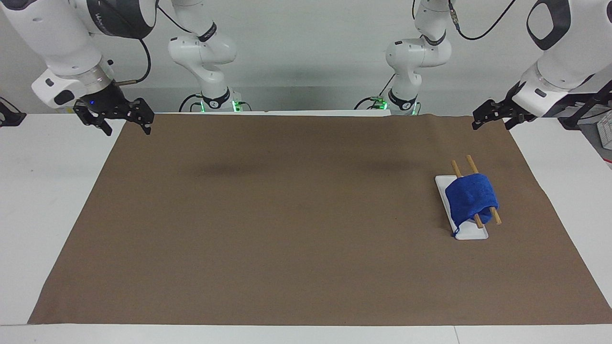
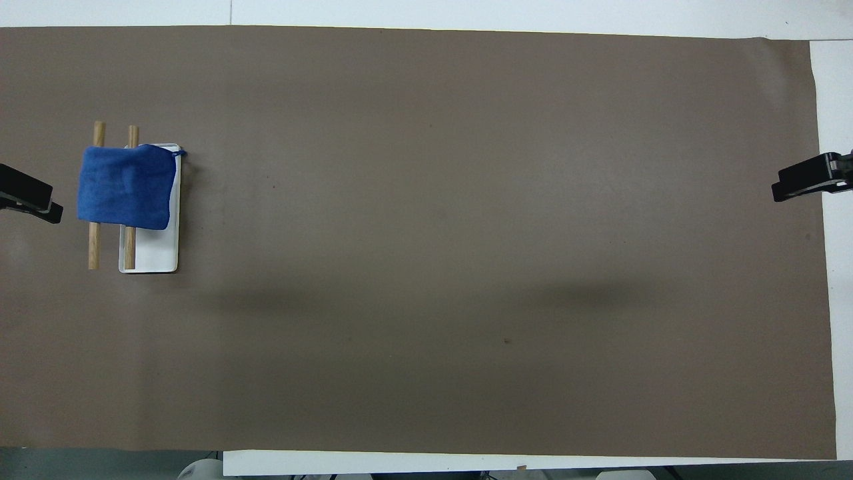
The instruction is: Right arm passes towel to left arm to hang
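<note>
The blue towel (image 1: 471,198) hangs draped over two wooden rods (image 1: 470,164) of a small rack with a white base (image 1: 471,233), at the left arm's end of the brown mat. It also shows in the overhead view (image 2: 125,187). My left gripper (image 1: 491,121) is open and empty, raised over the mat's left-arm end, level with the rack, clear of the towel. My right gripper (image 1: 125,124), with its blue light, is open and empty over the mat's edge at the right arm's end. One finger of each shows in the overhead view.
The brown mat (image 1: 287,215) covers most of the white table (image 1: 43,191). The rack's rods (image 2: 94,247) and base (image 2: 156,253) stick out from under the towel. Both arm bases stand at the table's robot side.
</note>
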